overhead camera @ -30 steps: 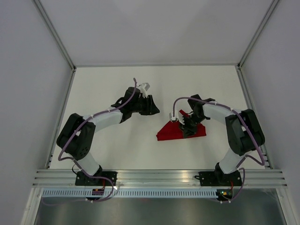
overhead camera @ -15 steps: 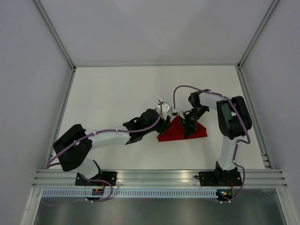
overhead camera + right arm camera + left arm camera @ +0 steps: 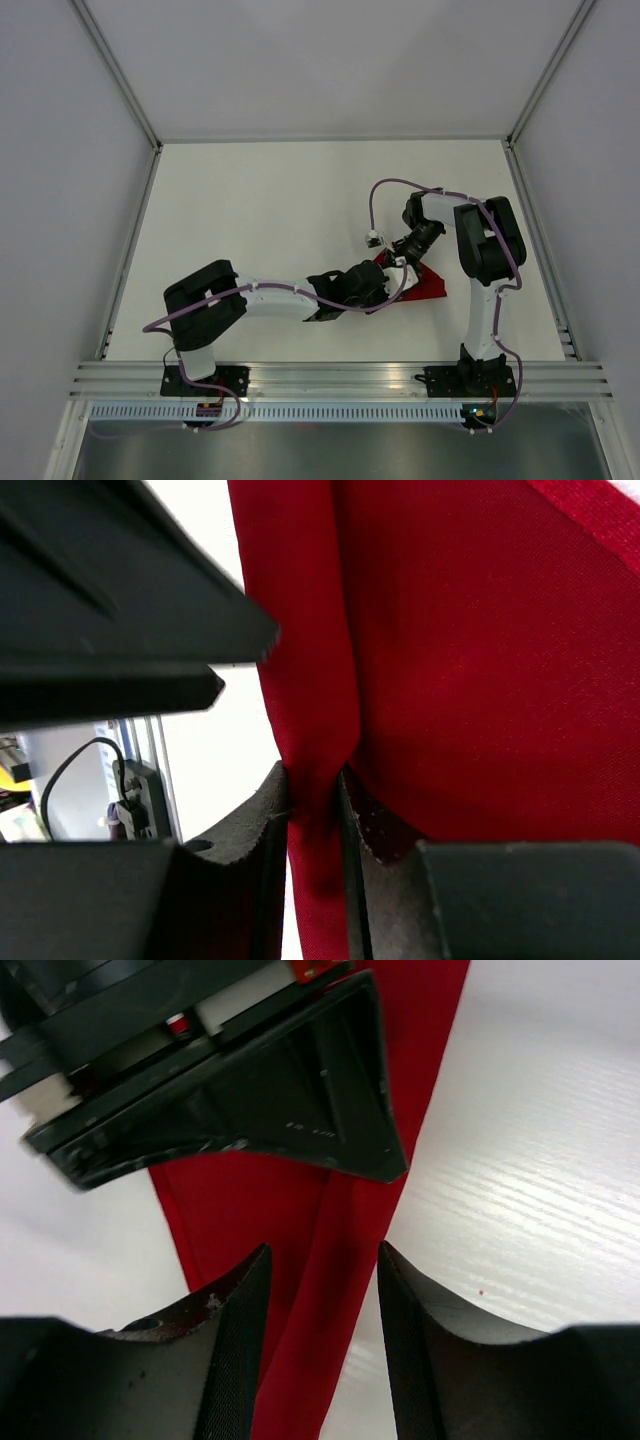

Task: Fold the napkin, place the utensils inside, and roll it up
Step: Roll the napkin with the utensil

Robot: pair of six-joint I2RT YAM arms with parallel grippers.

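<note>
One napkin [image 3: 430,287], white table [image 3: 250,200], grey walls [image 3: 60,150]

**Bright, even light from overhead washes the white worktop [image 3: 250,220]; shadows are faint and short.**
The overhead view is sharp from corner to corner. At the left wrist, a soft sheen lies on the worktop's grain at right, while the left hand [image 3: 323,1260] sits dark and blurred along the bottom edge. At the right wrist, the napkin [image 3: 480,660] shows crisp weave, and the right hand [image 3: 312,780] is soft and underlit.

The napkin [image 3: 426,286] lies on the table [image 3: 250,200], right of centre.
</note>
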